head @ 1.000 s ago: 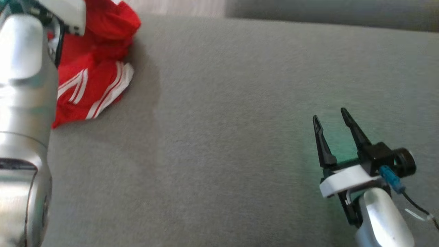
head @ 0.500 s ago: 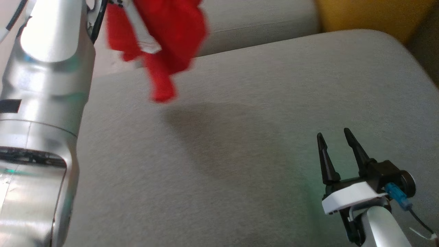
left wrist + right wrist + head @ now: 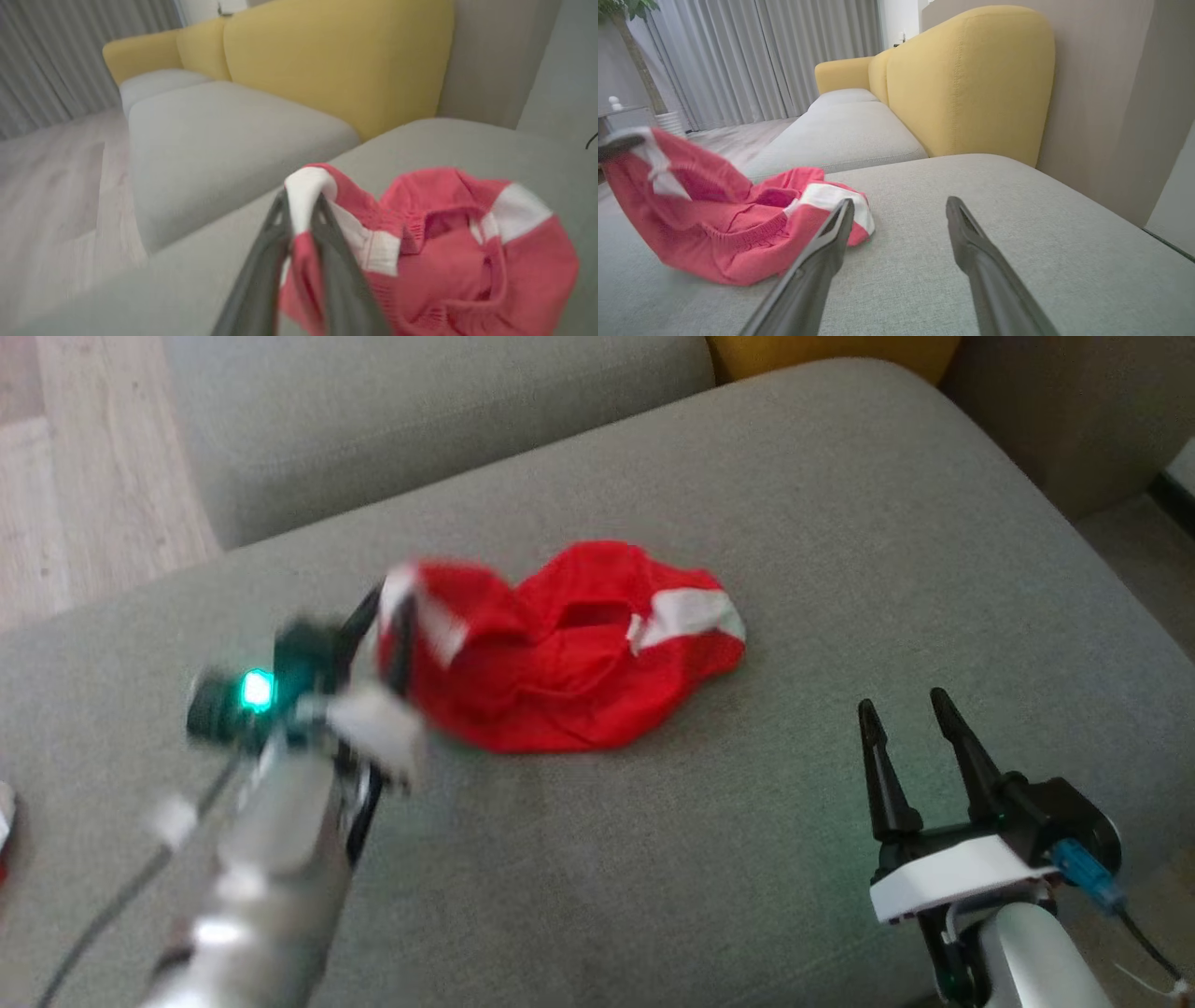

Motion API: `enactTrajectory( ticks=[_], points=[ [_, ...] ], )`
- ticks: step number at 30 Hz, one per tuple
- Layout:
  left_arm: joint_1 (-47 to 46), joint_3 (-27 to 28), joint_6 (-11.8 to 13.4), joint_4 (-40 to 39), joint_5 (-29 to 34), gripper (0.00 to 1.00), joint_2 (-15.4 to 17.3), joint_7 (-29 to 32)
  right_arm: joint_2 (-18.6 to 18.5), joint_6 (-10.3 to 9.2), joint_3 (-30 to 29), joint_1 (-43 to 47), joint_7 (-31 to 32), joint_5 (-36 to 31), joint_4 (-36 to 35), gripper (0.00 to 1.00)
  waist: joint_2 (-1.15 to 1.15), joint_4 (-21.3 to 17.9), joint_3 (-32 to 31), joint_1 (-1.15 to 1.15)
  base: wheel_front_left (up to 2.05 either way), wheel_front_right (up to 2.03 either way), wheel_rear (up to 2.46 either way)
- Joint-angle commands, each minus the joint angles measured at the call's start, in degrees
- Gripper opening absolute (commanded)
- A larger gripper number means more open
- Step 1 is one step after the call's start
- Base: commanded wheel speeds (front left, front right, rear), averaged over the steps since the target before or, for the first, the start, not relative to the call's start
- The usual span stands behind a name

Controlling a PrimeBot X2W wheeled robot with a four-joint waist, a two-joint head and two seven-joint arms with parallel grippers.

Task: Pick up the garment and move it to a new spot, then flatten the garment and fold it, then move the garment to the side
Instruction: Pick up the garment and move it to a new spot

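You have one garment (image 3: 569,681), red with white bands, crumpled on the cushion (image 3: 840,523). Your left gripper (image 3: 301,198) is opening around its raised white-trimmed edge; your right gripper (image 3: 901,709) stands spread and empty, apart from it.

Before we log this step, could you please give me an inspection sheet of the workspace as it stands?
Surface: grey sofa cushion, flat and smooth.
Job's things: red garment with white bands, crumpled mid-cushion, one edge raised.
Clutter: small white-and-red bit at the head view's left edge, cut off, unidentifiable.
Grippers: left gripper, jaws opening around the garment's raised white-trimmed edge; right gripper, jaws open, empty, apart from the garment.
Cables: dark cable with blue plug at the right wrist; thin cable along the left forearm, blurred.
Surroundings: yellow backrest, second grey cushion, wooden floor, grey curtains.
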Motion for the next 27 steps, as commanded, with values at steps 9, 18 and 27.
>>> enactTrajectory(
  ticks=[9,18,27],
  points=[
    [20.5,8.0,11.4,-29.0,0.0,1.0,-0.5,-1.9,0.0,-0.04,0.7,-0.2,-0.2,-0.4,-1.7,1.0,0.0,7.5,-0.1,-0.02,0.0,0.0,0.0],
    [38.0,7.6,16.2,-49.9,2.8,1.0,-1.9,-1.9,0.0,-0.04,0.2,3.4,-0.2,-1.8,-1.4,1.0,0.0,19.1,-5.1,-0.02,0.0,0.0,0.0],
    [45.8,6.7,20.3,-56.2,3.9,1.0,-1.9,-1.9,0.0,-0.04,-0.6,7.8,-0.2,-1.8,-3.6,1.0,0.0,23.1,-8.1,-0.02,0.0,0.0,0.0]
  ],
)
